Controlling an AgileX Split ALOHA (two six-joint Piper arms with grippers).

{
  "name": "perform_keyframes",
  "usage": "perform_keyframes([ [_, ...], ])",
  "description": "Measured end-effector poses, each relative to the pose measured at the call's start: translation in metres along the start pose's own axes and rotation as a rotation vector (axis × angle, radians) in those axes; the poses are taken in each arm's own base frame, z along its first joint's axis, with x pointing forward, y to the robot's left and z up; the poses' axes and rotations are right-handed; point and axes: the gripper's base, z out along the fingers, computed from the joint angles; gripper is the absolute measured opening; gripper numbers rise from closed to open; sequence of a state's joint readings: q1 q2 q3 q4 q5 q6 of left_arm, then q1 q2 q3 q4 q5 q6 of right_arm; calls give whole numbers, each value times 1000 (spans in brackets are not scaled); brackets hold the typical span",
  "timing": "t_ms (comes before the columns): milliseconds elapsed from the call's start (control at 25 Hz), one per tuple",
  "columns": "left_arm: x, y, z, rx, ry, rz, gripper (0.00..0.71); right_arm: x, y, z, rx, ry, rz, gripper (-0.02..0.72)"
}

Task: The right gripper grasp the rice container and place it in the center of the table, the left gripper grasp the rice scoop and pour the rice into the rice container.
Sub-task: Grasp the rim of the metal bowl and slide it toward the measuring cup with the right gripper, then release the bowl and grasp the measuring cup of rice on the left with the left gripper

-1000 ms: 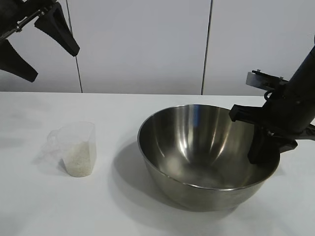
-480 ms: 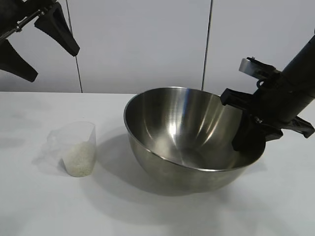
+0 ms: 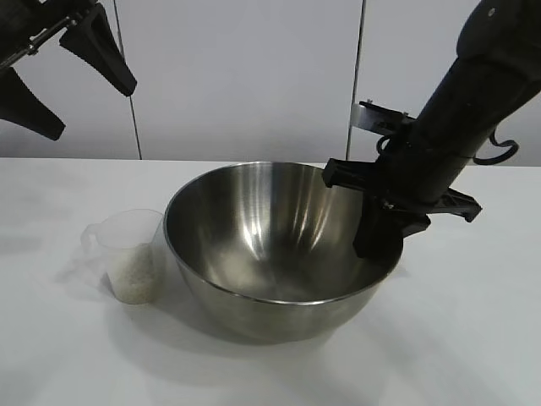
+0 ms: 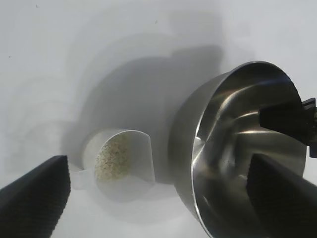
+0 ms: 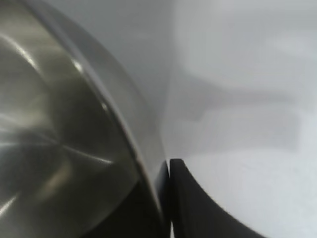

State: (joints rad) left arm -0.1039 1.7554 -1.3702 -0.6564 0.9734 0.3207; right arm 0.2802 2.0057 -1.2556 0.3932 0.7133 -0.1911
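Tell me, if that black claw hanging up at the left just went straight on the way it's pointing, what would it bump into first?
Probably the rice scoop. The left wrist view looks down between the open fingers of the left tool and shows the scoop nearest that line, with the rice container beside it. Depth is unclear, so it might reach the bare table instead.

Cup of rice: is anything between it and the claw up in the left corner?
Nothing visible. The left gripper hangs open above the scoop, only air between them. The bowl, held by the right gripper, sits close beside the scoop.

Level exterior view facing arms, left wrist overhead, right wrist close, all sharing rice container [image 3: 275, 245].
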Motion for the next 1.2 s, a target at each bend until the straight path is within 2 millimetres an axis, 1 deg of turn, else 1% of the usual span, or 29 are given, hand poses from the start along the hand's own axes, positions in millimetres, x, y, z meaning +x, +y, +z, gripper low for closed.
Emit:
perform_keyframes([
  [200, 0, 0, 0, 0, -1, 0, 694, 0, 0, 1, -4, 2, 7, 13],
  [240, 0, 0, 0, 0, -1, 0, 694, -1, 0, 1, -5, 2, 10, 31],
  [280, 0, 0, 0, 0, -1, 0, 694, -1, 1, 1, -9, 1, 13, 69],
  [320, 0, 0, 0, 0, -1, 0, 694, -1, 1, 1, -9, 1, 14, 134],
  [400, 0, 0, 0, 0, -1, 0, 694, -1, 1, 1, -9, 1, 16, 320],
  [440, 0, 0, 0, 0, -1, 0, 694, -1, 1, -1, -10, -1, 15, 435],
  [480, 0, 0, 0, 0, -1, 0, 694, -1, 2, -3, -10, -7, 13, 529],
  [520, 0, 0, 0, 0, -1, 0, 694, -2, 3, -9, -12, -20, 9, 576],
  [600, 0, 0, 0, 0, -1, 0, 694, -4, 8, -26, -17, -65, -4, 627],
  [760, 0, 0, 0, 0, -1, 0, 694, -3, 16, -64, -26, -127, -16, 649],
  [880, 0, 0, 0, 0, -1, 0, 694, -1, 11, -94, -8, -143, -18, 651],
  [1040, 0, 0, 0, 0, -1, 0, 694, -4, -15, -132, 86, -157, -11, 651],
  [1200, 0, 0, 0, 0, -1, 0, 694, 2, -53, -169, 201, -132, 32, 652],
])
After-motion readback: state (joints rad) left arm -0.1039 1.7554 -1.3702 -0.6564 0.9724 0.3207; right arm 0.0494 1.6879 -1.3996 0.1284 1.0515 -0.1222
